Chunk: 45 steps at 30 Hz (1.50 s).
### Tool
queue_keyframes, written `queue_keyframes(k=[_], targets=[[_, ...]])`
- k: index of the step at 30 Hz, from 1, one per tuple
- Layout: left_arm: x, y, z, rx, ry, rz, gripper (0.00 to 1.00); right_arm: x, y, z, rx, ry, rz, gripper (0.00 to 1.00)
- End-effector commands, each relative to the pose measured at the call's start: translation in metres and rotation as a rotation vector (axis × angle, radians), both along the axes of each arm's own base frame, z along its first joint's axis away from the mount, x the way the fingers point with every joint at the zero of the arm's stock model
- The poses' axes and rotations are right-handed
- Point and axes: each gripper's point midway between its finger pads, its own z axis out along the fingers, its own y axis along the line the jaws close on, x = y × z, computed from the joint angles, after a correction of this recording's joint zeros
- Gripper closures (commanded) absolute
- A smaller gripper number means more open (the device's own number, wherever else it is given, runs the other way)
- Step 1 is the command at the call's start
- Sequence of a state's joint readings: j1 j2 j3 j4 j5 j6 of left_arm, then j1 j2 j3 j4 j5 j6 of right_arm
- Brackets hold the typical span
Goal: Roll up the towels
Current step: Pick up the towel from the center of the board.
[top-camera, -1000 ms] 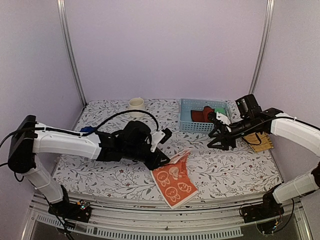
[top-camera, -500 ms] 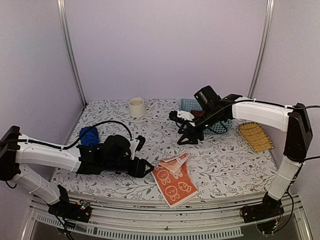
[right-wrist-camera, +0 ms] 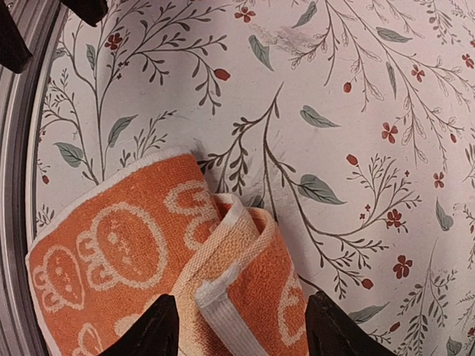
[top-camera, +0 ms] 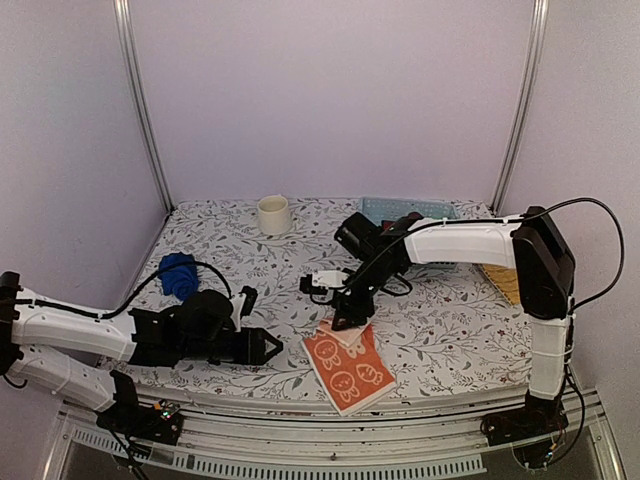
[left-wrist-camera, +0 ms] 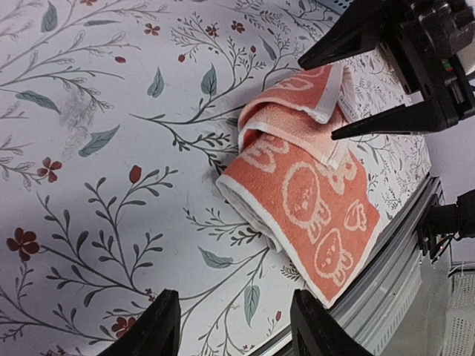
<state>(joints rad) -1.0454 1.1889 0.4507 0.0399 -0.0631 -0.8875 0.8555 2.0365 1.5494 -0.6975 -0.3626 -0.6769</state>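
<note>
Right wrist: my empty, part-open right gripper [right-wrist-camera: 249,330] hovers over the limp orange towel [right-wrist-camera: 111,245], whose curled edge I'd pinch.

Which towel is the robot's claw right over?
The orange towel with white faces: the open right gripper is over its curled far end. The blue towel sits apart, far to the left.
</note>
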Motion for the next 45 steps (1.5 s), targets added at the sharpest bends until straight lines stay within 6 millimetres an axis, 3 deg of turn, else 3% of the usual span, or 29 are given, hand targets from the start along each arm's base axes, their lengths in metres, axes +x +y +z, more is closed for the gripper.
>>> queue_keyframes(k=[1, 9, 15, 20, 23, 30, 35, 41, 43, 45], targets=[[0.002, -0.004, 0.001, 0.001, -0.008, 0.013, 0.47, 0.018, 0.006, 0.004, -0.005, -0.041, -0.055, 0.43], [0.005, -0.009, -0.006, 0.024, 0.011, 0.017, 0.49, 0.014, 0.010, -0.006, -0.016, 0.005, -0.054, 0.51], [0.005, -0.007, -0.010, 0.019, 0.021, 0.030, 0.49, -0.005, 0.012, 0.012, 0.029, 0.045, 0.014, 0.45], [0.005, -0.007, -0.011, 0.028, 0.018, 0.029, 0.49, -0.005, 0.008, 0.001, -0.013, 0.031, 0.037, 0.43], [0.006, -0.007, -0.010, 0.030, 0.014, 0.029, 0.49, 0.008, 0.009, -0.007, -0.034, -0.017, 0.006, 0.43], [0.007, -0.013, -0.014, 0.031, 0.016, 0.013, 0.48, 0.031, 0.021, -0.008, -0.040, -0.050, -0.077, 0.60], [0.008, -0.017, -0.019, 0.040, 0.021, 0.008, 0.49, 0.028, 0.024, -0.011, -0.043, -0.020, -0.063, 0.62], [0.009, -0.017, -0.021, 0.047, 0.019, 0.011, 0.49, 0.025, 0.024, -0.017, -0.069, 0.012, -0.052, 0.83], [0.010, -0.017, -0.021, 0.051, 0.015, 0.012, 0.49, 0.027, 0.026, -0.007, -0.066, 0.009, -0.051, 0.96], [0.010, -0.017, -0.022, 0.054, 0.012, 0.011, 0.50, 0.037, 0.035, 0.030, -0.015, -0.036, -0.053, 0.98]])
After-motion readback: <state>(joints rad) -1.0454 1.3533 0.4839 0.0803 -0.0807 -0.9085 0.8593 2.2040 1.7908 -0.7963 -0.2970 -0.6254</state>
